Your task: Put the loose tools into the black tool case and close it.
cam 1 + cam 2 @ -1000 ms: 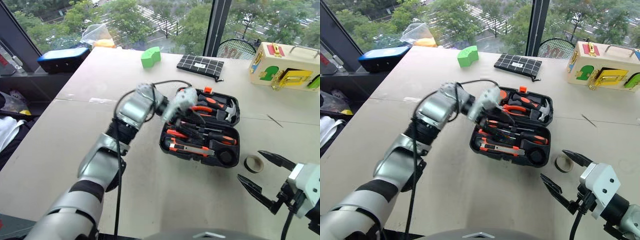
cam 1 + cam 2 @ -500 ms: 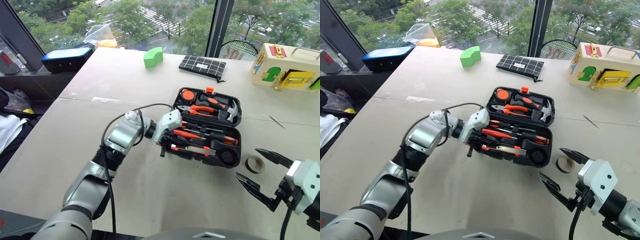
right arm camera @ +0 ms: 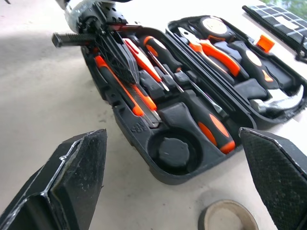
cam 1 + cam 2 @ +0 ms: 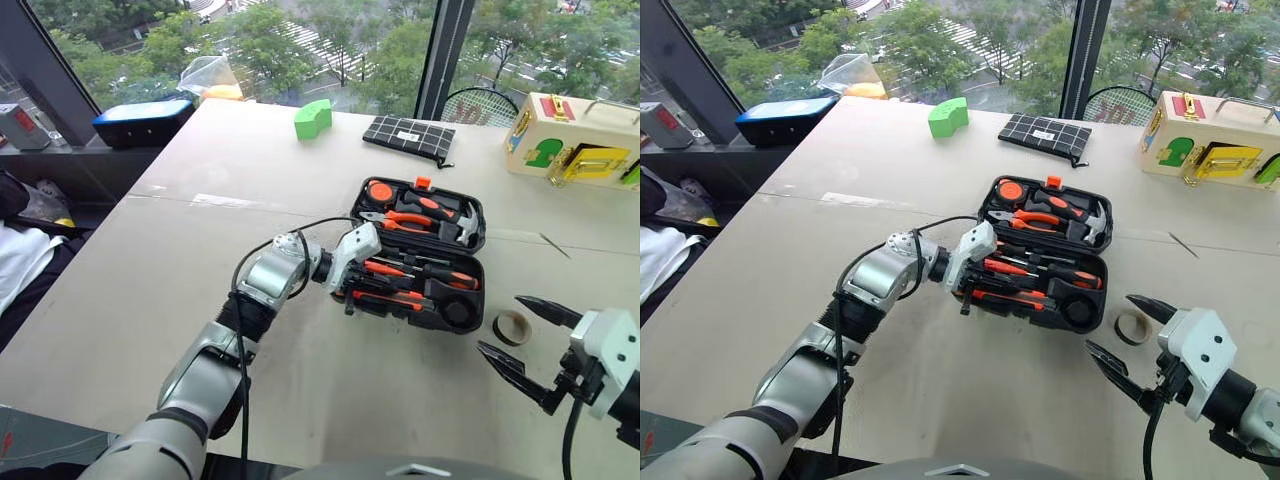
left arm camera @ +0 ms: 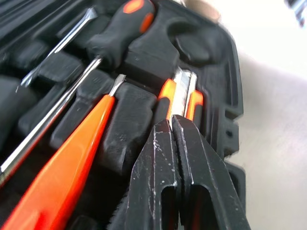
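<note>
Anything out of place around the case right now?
The tape roll lies on the table beside the open black tool case, while its round slot sits empty. Nothing else stands out.

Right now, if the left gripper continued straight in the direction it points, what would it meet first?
Most likely the utility knife in the black tool case, directly ahead of the shut left gripper; the gap between them is unclear.

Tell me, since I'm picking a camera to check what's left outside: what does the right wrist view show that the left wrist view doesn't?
Right wrist view: hammer and pliers in the lid, open right gripper. Left wrist view: shut left gripper, empty, close up. Both: tape roll on the table outside the black tool case, utility knife, screwdrivers.
</note>
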### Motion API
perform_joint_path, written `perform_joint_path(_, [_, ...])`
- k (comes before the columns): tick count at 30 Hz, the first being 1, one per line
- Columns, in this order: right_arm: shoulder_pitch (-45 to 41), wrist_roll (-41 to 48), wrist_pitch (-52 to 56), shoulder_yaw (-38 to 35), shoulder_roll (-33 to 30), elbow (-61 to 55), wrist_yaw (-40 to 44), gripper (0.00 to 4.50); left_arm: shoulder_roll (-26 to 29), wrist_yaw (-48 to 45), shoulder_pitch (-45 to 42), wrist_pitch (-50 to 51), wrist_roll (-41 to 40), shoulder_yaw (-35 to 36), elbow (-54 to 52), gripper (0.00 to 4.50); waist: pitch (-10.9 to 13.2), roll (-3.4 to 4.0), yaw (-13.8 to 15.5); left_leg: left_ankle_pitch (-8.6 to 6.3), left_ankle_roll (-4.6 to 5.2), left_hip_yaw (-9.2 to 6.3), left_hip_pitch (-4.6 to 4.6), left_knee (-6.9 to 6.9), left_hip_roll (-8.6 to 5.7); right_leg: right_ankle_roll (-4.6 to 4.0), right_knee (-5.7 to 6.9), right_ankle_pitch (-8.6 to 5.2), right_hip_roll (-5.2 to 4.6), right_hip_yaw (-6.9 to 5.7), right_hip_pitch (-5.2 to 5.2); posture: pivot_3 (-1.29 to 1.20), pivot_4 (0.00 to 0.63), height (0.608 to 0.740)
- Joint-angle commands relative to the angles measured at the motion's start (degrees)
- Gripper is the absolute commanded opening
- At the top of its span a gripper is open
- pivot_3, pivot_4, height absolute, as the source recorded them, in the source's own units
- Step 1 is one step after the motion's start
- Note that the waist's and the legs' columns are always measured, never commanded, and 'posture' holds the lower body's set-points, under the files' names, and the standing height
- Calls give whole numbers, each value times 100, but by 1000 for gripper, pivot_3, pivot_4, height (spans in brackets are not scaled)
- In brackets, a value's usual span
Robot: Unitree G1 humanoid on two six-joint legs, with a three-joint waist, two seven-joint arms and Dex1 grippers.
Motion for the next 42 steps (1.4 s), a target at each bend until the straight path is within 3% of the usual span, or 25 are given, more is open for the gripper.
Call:
perform_joint_path(1, [-271,-161,146,108,-170,86,-149,4500,61,345,79,92,-153,402,-64,32,1,1,-4,0,0,0,1,0,0,0,1,0,1,0,0,0,150,740])
perform_joint_path(6, [-694,108,1073,113,-398,466,-414,4500,378,-247,535,38,-1115,924,-1732,32,22,3,-18,0,-1,-2,-10,-7,8,-2,3,0,5,0,-11,0,150,740])
perform_joint_path(11, [-964,148,1723,242,-664,814,-454,4500,1030,-616,1082,22,-1713,1072,-3145,2197,23,9,-4,0,-1,-2,-2,-46,8,-4,-15,-1,5,-3,-11,0,150,740])
perform_joint_path(13, [-1144,-162,1772,567,-865,906,-515,4500,1338,-633,1307,204,-1912,1105,-3713,3074,25,9,-14,0,-1,2,-2,-48,8,-4,-21,-1,4,0,-10,0,150,740])
perform_joint_path(14, [-1209,-420,1806,738,-994,932,-634,4500,1435,-617,1381,269,-1989,1110,-3884,3740,27,10,-15,0,-1,5,-2,-46,8,-4,-21,0,4,3,-11,0,150,740])
perform_joint_path(16, [-1302,-676,1834,965,-1116,999,-725,4500,1541,-515,1505,273,-2035,1095,-4079,4426,27,10,-16,0,-1,7,0,-43,8,-4,-19,0,3,6,-11,0,150,740])
perform_joint_path(21, [-1612,-391,2354,1217,-1196,1154,-529,4500,1584,-168,1726,275,-2148,1115,-4279,4426,30,3,-5,0,-1,7,-1,-41,6,-3,-21,0,3,6,-10,0,150,740])
perform_joint_path(22, [-1682,-422,2442,1277,-1225,1229,-534,4241,1585,-103,1766,290,-2188,1123,-4331,4477,31,2,-7,0,-1,7,-1,-41,7,-3,-21,0,4,6,-11,0,150,740])
perform_joint_path(25, [-1877,-446,2688,1407,-1286,1437,-527,3263,1599,52,1864,316,-2268,1124,-4471,4500,32,2,-9,0,-1,5,0,-43,7,-4,-21,0,4,4,-11,0,150,740])
perform_joint_path(31, [-2050,-555,2686,1453,-1296,1544,-521,282,1623,288,1776,384,-2334,1088,-4491,4500,33,3,-9,0,-1,5,0,-43,7,-3,-21,0,5,5,-11,0,150,740])
perform_joint_path(32, [-2028,-564,2665,1446,-1302,1516,-503,64,1617,311,1756,360,-2320,1077,-4468,4500,33,2,-8,0,-1,5,0,-43,7,-3,-21,0,5,4,-11,0,150,740])
perform_joint_path(36, [-1975,-478,2600,1261,-1297,1267,-393,64,1142,671,1922,-191,-2362,1338,-4341,4500,34,2,-7,0,-1,7,0,-43,7,-3,-22,0,5,6,-11,0,150,740])
perform_joint_path(40, [-2345,-60,2794,1088,-1311,865,-257,64,1469,127,2002,-68,-2795,1596,-4198,4500,37,3,-56,0,-1,4,2,-46,9,-3,-21,0,9,5,-11,0,150,740])
perform_joint_path(42, [-2976,260,3050,1243,-1320,695,-277,64,1722,-114,2134,-69,-3001,1821,-4165,4500,42,7,-111,0,-1,0,5,-46,12,-4,-15,0,12,1,-11,0,150,740])
